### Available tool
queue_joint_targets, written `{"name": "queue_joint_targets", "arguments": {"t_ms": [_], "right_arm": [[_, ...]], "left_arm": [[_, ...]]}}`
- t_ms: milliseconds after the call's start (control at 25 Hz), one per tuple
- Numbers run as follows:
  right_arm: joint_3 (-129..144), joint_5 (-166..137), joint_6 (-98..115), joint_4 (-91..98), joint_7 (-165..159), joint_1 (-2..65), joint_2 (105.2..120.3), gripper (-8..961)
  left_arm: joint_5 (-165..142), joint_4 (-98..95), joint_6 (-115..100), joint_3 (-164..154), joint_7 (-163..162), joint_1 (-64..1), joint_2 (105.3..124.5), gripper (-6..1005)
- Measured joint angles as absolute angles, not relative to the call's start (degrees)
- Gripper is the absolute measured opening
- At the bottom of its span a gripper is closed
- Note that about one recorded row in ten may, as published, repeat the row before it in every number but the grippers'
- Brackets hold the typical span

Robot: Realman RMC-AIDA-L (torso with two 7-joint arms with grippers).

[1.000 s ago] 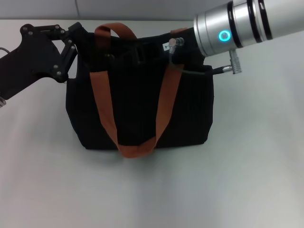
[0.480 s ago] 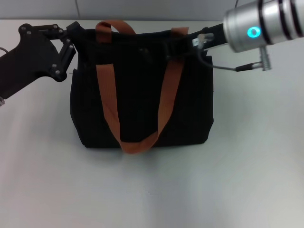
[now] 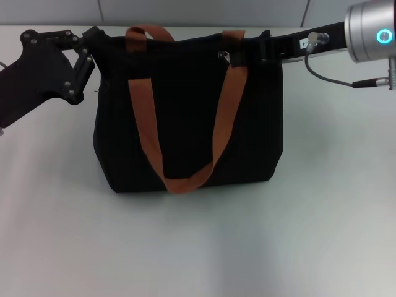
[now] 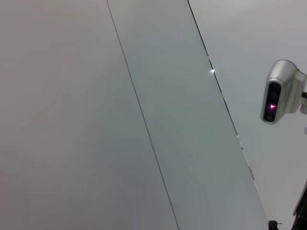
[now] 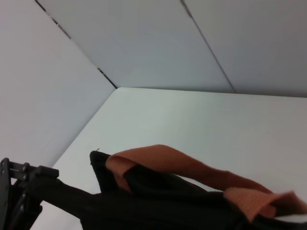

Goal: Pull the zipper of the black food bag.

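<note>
The black food bag [image 3: 185, 124] stands upright in the middle of the white table, its rust-orange handles [image 3: 143, 111] hanging down its front. The small silver zipper [image 3: 224, 57] sits on the top edge, right of centre. My right gripper [image 3: 238, 55] reaches in from the right along that edge, its dark fingers closed at the zipper. My left gripper [image 3: 94, 41] pinches the bag's top left corner. The right wrist view shows the bag's top [image 5: 144, 203], an orange handle [image 5: 168, 165] and the left gripper [image 5: 17, 191] at the far end. The left wrist view shows none of these.
Bare white table [image 3: 247, 247] lies in front of and beside the bag. A grey panelled wall rises behind it. A thin cable [image 3: 328, 75] loops under the right wrist. The left wrist view shows wall panels and a small grey camera unit [image 4: 278, 91].
My right arm has drawn back to the right along the bag's top edge. The bag has shifted a little to the right with it. The left gripper has stayed on its corner.
</note>
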State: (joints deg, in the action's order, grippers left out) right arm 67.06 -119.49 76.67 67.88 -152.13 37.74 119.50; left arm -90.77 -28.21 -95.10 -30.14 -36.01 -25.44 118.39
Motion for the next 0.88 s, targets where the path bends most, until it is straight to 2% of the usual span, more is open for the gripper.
{"name": "queue_joint_targets", "arguments": {"t_ms": [320, 680, 880], "right_arm": [[65.6, -117.3, 77.4, 68.2, -149.8, 36.4, 119.60, 23], [62.3, -102.8, 78.8, 68.6, -131.7, 29.8, 119.62, 51], [61.7, -90.3, 82.4, 66.7, -115.1, 25.1, 119.33, 252]], "left_arm": [[-90.8, -28.2, -94.9, -30.1, -36.0, -25.3, 118.38, 27], [-90.7, -28.2, -94.9, -30.1, -36.0, -25.4, 118.43, 26], [-90.7, -27.9, -94.9, -30.1, -36.0, -25.5, 118.45, 26]]}}
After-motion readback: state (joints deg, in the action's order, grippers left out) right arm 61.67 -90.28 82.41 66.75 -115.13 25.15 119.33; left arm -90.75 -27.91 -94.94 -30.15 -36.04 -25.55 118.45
